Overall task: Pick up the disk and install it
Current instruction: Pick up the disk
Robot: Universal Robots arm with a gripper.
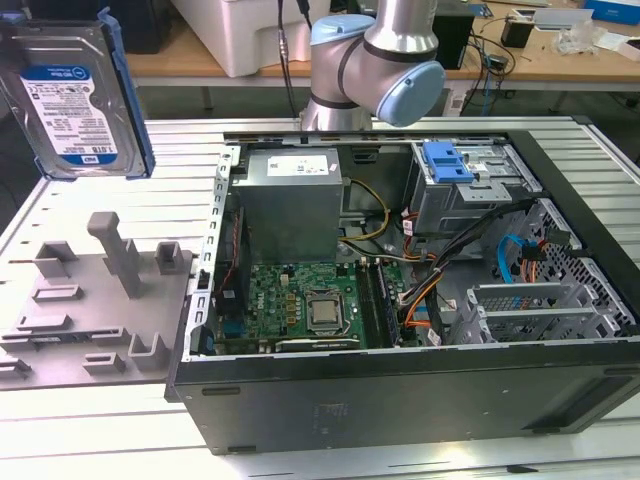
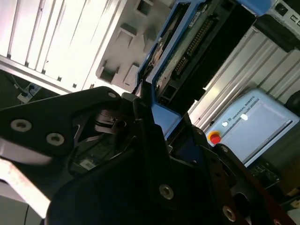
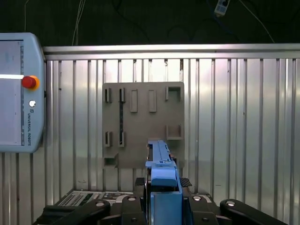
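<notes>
The disk [image 1: 70, 100], a silver drive with a white-and-blue label in a blue carrier bracket, hangs in the air at the exterior view's upper left, above the grey fixture plate [image 1: 90, 300]. In the first wrist view the disk [image 3: 163, 173] stands edge-on between the black fingers of my gripper [image 3: 164, 190], which is shut on it. The second wrist view has the disk [image 2: 187, 51] edge-on too, its connector side showing, with my gripper [image 2: 150, 112] clamped on the blue bracket.
An open computer case [image 1: 400, 400] lies at the exterior view's right, with a drive bay carrying a blue latch [image 1: 447, 162] and loose cables. The arm [image 1: 380, 50] rises behind it. A teach pendant [image 3: 18, 93] lies on the ribbed metal table.
</notes>
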